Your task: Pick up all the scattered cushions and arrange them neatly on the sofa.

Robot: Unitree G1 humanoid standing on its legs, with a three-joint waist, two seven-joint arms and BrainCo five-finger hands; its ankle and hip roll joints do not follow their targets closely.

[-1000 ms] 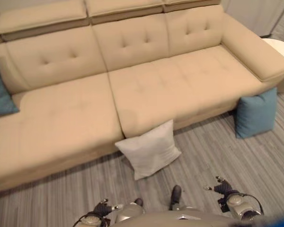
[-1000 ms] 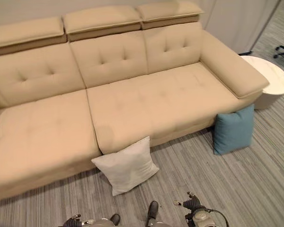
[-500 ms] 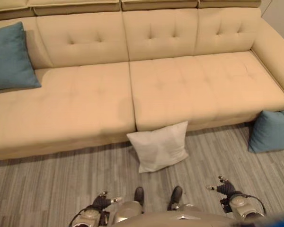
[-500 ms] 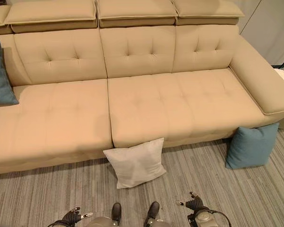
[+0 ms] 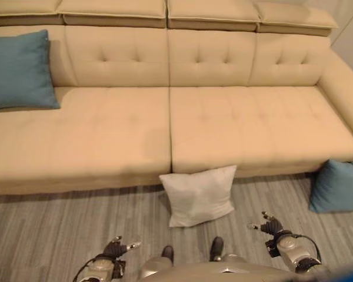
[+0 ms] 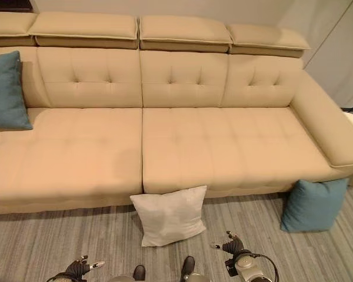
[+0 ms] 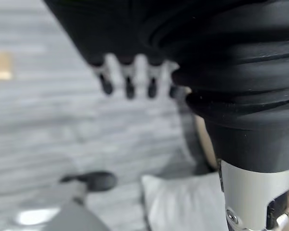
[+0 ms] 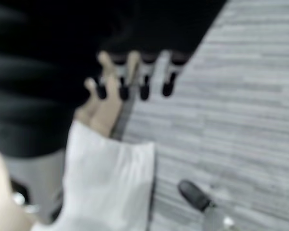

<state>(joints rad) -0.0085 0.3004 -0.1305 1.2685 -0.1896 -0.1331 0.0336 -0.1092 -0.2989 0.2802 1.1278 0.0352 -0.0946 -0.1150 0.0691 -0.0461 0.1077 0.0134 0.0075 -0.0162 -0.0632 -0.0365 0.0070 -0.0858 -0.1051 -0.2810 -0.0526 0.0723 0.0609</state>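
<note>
A white cushion (image 5: 198, 195) leans against the front of the beige sofa (image 5: 165, 126) on the floor, near its middle seam. A teal cushion (image 5: 337, 186) stands on the floor by the sofa's right end. Another teal cushion (image 5: 20, 71) rests upright on the sofa's left end against the backrest. My left hand (image 5: 114, 249) hangs low at the lower left, fingers relaxed, holding nothing. My right hand (image 5: 270, 227) hangs at the lower right, also open and holding nothing. The white cushion (image 7: 183, 202) lies past my left hand's fingers (image 7: 127, 84), and the same white cushion (image 8: 108, 183) past my right fingers (image 8: 144, 82).
Grey striped carpet (image 5: 59, 229) covers the floor in front of the sofa. The sofa's right armrest (image 6: 326, 126) juts forward above the floor cushion. A pale wall panel (image 6: 341, 53) stands behind the right end.
The camera has swung left and levelled, so more of the sofa and the left teal cushion now show. Both hands stay low and open; no cushion has moved.
</note>
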